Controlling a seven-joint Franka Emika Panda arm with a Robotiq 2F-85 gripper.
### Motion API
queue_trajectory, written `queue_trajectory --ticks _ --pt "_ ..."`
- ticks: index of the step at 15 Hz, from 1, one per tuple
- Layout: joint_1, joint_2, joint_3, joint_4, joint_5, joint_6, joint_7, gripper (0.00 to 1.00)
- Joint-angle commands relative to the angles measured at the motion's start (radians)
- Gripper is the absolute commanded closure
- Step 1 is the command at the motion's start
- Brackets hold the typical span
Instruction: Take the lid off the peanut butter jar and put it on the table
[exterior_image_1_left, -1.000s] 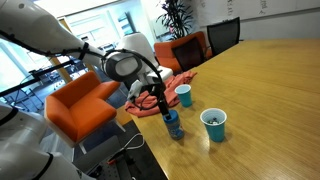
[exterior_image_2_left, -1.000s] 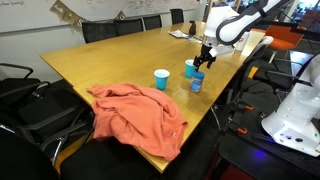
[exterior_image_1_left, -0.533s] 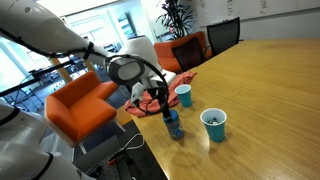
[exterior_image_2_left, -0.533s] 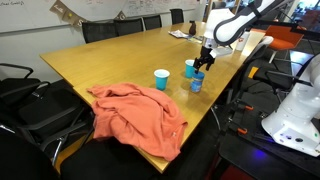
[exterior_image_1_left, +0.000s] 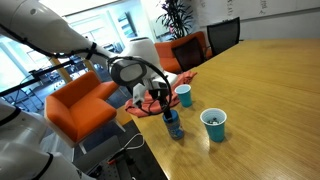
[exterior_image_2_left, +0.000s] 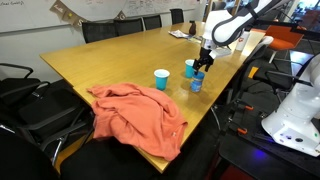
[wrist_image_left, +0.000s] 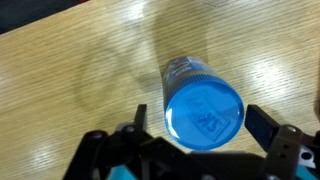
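The peanut butter jar (exterior_image_1_left: 173, 126) stands upright near the edge of the wooden table (exterior_image_1_left: 265, 90), and it also shows in the other exterior view (exterior_image_2_left: 196, 83). Its round blue lid (wrist_image_left: 204, 113) is on the jar and fills the middle of the wrist view, with the jar body (wrist_image_left: 180, 70) below it. My gripper (wrist_image_left: 200, 120) is open. It hovers right over the lid, one finger on each side, with a gap on both sides. In both exterior views the gripper (exterior_image_1_left: 163, 103) (exterior_image_2_left: 200, 66) sits just above the jar top.
Two open blue cups (exterior_image_1_left: 184, 95) (exterior_image_1_left: 214, 124) stand close to the jar. An orange cloth (exterior_image_2_left: 140, 115) lies at one end of the table. Orange armchairs (exterior_image_1_left: 80, 105) and black office chairs (exterior_image_2_left: 25, 95) surround the table.
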Motion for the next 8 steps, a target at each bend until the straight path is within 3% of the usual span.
queue_trajectory --ticks 1,8 --pt "0.010 0.029 -0.009 0.023 -0.001 0.019 -0.020 0.00" --pt "0.019 0.061 -0.010 0.049 -0.010 0.013 -0.017 0.00"
